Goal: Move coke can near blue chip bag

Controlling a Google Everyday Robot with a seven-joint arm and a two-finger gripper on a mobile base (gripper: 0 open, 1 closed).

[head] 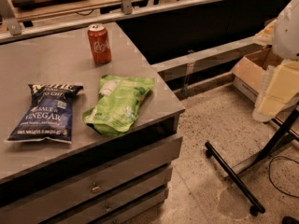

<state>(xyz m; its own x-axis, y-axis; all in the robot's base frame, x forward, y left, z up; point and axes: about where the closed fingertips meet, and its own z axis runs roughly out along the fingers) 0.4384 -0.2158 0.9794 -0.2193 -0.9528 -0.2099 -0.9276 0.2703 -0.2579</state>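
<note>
The coke can (99, 43), red with white script and a silver top, stands upright near the far right of the grey counter (42, 59). The blue chip bag (46, 112), dark navy with white "Salt & Vinegar" lettering, lies flat at the front left of the counter. The can is well apart from it, farther back and to the right. My gripper (278, 90) shows as a pale cream shape at the right edge of the view. It is off the counter, over the floor, far from the can, and holds nothing that I can see.
A bright green bag (119, 104) lies between the can and the counter's front right corner, beside the blue bag. Drawers (96, 185) are below the counter. A black stand's legs (233, 176), a cable and a cardboard box (250, 71) are on the floor at the right.
</note>
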